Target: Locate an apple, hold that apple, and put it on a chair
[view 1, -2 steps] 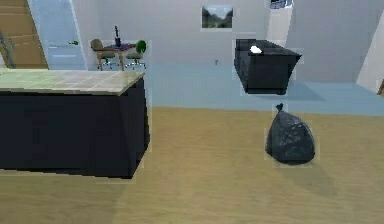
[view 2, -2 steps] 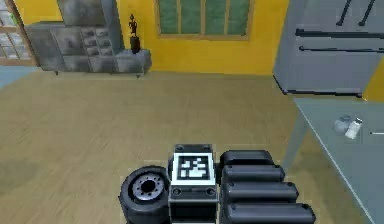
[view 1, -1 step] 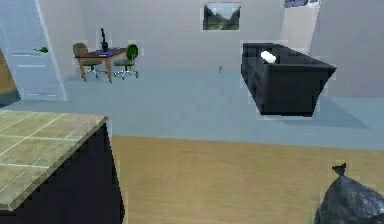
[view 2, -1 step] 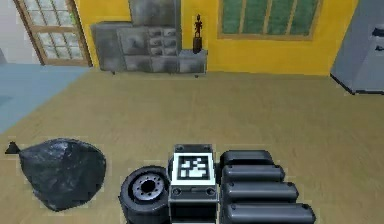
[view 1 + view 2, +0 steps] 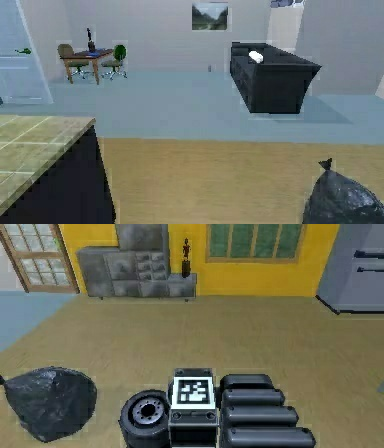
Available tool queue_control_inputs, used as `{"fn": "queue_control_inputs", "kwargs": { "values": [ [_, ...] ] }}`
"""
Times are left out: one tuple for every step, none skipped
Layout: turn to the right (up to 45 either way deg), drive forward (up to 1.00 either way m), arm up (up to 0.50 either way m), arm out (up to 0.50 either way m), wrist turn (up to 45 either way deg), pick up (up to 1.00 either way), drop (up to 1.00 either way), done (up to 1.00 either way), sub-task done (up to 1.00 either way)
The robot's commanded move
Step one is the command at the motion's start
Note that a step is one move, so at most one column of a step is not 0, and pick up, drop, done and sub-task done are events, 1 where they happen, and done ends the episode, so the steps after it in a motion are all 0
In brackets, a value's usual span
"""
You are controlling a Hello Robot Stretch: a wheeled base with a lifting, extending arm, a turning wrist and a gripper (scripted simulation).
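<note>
"Pincer (image 5: 147, 416), state?"
"Dark body tucked low beside a white marked square (image 5: 192, 391); fingers indistinct, so spread or pressed together I cannot tell, nor any load."
"Apple?"
"Whereabouts I cannot tell; locating is the step in hand. Next, in my judgement: turn and drive, scanning surfaces."
"Views?"
"Arm side: black bag (image 5: 50, 402), fridge (image 5: 355, 269). Forward: tiled bench (image 5: 40, 150), green chairs (image 5: 119, 55) across the room."

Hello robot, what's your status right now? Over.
Gripper tucked low, cannot tell whether it holds anything. Green chairs at far table. Black bag close by, counter at forward view's left.
</note>
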Motion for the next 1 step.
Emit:
{"fn": "queue_control_inputs", "kwargs": {
  "values": [
    [0.0,1.00,0.00,0.00,0.0,0.00,0.00,0.00,0.00]
  ]
}}
